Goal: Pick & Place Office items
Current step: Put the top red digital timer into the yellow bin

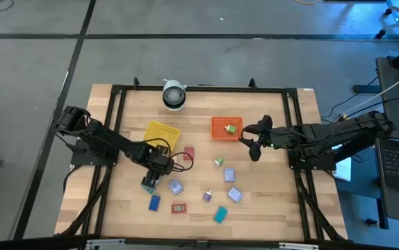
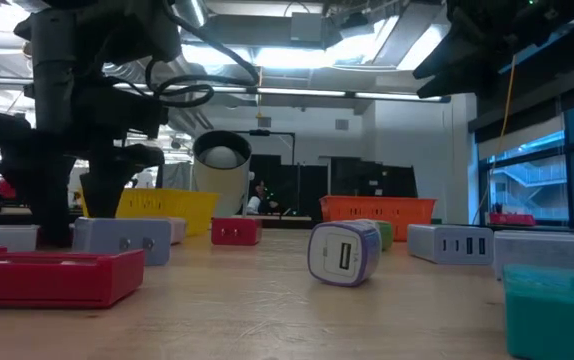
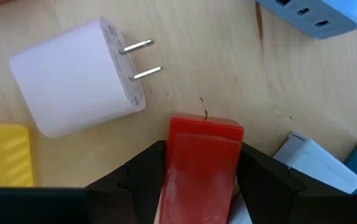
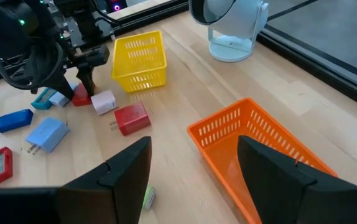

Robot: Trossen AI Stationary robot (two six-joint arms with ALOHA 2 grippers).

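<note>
While glossy red block (image 3: pixel 200 165) is clamped between left gripper (image 3: pixel 200 186) fingers on pale wood table (image 3: pixel 228 68), smooth white two-pronged plug (image 3: pixel 73 78) is seen just beside. Block's lower end cut off. Right gripper (image 4: pixel 194 171) held open, empty, near ribbed orange tray (image 4: pixel 253 134). Two trays counted, other being yellow tray (image 4: pixel 139 59).

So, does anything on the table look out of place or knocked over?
Mostly no. The office items lie scattered on the table, as expected before sorting. The purple-edged charger lies tipped on its side, and the left gripper grips a red block.
</note>
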